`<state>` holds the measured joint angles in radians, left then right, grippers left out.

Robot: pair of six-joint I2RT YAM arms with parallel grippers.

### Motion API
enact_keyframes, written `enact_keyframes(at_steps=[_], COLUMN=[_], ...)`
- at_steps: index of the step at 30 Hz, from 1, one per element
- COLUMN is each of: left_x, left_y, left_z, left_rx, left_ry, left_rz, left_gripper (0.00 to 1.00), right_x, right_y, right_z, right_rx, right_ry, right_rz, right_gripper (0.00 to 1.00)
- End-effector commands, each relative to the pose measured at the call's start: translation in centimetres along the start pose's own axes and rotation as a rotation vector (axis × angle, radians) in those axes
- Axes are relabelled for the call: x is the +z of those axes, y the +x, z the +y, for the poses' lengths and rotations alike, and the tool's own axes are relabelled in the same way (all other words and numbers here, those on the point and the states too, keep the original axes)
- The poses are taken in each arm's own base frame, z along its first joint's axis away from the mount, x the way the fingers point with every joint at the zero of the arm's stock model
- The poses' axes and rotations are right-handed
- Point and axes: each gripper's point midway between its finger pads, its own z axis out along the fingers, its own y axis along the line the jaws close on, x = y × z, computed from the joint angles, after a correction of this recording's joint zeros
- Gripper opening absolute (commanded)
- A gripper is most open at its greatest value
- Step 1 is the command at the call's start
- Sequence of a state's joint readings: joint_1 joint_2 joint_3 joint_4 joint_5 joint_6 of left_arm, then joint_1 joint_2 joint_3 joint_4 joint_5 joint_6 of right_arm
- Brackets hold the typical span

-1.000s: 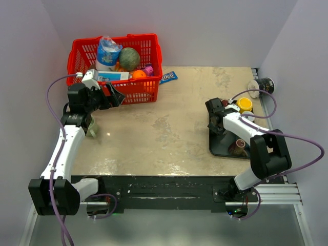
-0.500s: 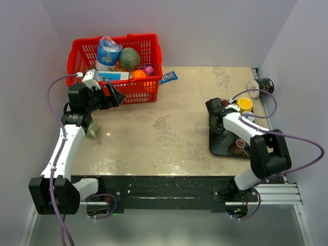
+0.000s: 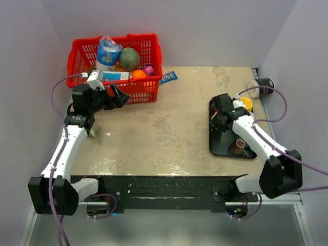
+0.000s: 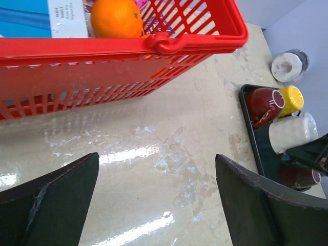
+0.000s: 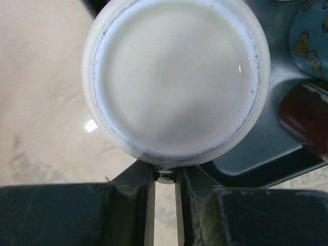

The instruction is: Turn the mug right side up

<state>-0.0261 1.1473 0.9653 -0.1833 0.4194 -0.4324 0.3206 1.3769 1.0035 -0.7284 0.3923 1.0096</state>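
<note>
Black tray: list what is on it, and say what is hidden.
Over the black tray: a dark red mug, a yellow mug, a cream mug pinched by the right claw, and another dark mug. The tray floor beneath them is covered.

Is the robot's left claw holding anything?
No, the left claw is wide open, and only the bare table shows between its two fingers.

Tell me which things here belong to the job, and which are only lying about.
For the job: white mug, right hand holding it, black tray.
Lying about: red basket, orange, red mug, yellow mug, roll of tape.
</note>
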Motion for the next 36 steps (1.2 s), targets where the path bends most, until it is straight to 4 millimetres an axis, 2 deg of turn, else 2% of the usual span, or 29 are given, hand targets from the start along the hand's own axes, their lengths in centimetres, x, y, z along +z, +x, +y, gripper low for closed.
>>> enact_keyframes(at_steps=[1, 3, 5, 9, 12, 14, 16, 17, 19, 20, 22, 23, 24, 25, 26, 28, 31, 36], left_x=[-0.3, -0.1, 0.0, 0.0, -0.1, -0.5, -1.1, -1.5, -2.3, -2.6, -3.0, -3.7, -3.7, -4.4, -4.7, -4.8, -3.9, -3.7], left_y=[-0.6, -0.3, -0.4, -0.2, -0.6, -1.6, -1.9, -2.7, -3.7, -4.0, -4.1, -4.9, -4.6, -5.2, -5.1, -5.3, -5.7, -6.5], left_z=[-3.0, -4.6, -5.9, -10.1, -12.2, -13.6, -15.2, -16.1, -17.8, -18.4, -19.6, -20.6, -21.3, -22.2, -23.0, -24.0, -24.9, -26.4], left_rx=[0.035, 0.059, 0.083, 0.134, 0.134, 0.117, 0.101, 0.113, 0.109, 0.101, 0.063, 0.076, 0.070, 0.065, 0.065, 0.066, 0.061, 0.017], left_ry=[0.108, 0.169, 0.219, 0.367, 0.445, 0.502, 0.572, 0.609, 0.680, 0.703, 0.763, 0.810, 0.843, 0.882, 0.913, 0.949, 0.932, 0.955], left_rz=[-0.040, -0.030, -0.038, -0.041, -0.043, -0.070, -0.073, -0.107, -0.138, -0.147, -0.141, -0.176, -0.165, -0.185, -0.184, -0.194, -0.201, -0.245], left_gripper=[0.99, 0.99, 0.99, 0.99, 0.99, 0.99, 0.99, 0.99, 0.99, 0.99, 0.99, 0.99, 0.99, 0.99, 0.99, 0.99, 0.99, 0.99], right_x=[-6.3, -8.6, -10.1, -14.6, -18.5, -21.1, -23.1, -25.0, -27.1, -29.0, -31.3, -33.1, -33.9, -34.9, -36.5, -37.6, -39.9, -41.9], right_y=[-3.7, -4.8, -5.7, -7.6, -9.6, -10.8, -11.1, -11.8, -12.0, -12.1, -12.3, -12.4, -12.3, -12.4, -12.3, -12.0, -11.3, -9.8], right_z=[3.5, 5.2, 6.8, 10.2, 11.8, 13.0, 14.1, 14.9, 15.9, 16.4, 17.0, 17.4, 17.6, 17.8, 18.1, 18.5, 18.9, 19.2], right_rx=[0.110, 0.108, 0.099, 0.091, 0.102, 0.087, 0.060, 0.047, 0.028, 0.011, -0.012, -0.027, -0.039, -0.048, -0.067, -0.086, -0.113, -0.153], right_ry=[-0.215, -0.331, -0.420, -0.633, -0.773, -0.858, -0.951, -1.030, -1.132, -1.218, -1.325, -1.402, -1.439, -1.479, -1.541, -1.597, -1.708, -1.821], right_rz=[-0.058, -0.067, -0.086, -0.109, -0.169, -0.203, -0.207, -0.238, -0.252, -0.266, -0.292, -0.308, -0.311, -0.319, -0.323, -0.322, -0.318, -0.281], right_gripper=[0.00, 0.00, 0.00, 0.00, 0.00, 0.00, 0.00, 0.00, 0.00, 0.00, 0.00, 0.00, 0.00, 0.00, 0.00, 0.00, 0.00, 0.00])
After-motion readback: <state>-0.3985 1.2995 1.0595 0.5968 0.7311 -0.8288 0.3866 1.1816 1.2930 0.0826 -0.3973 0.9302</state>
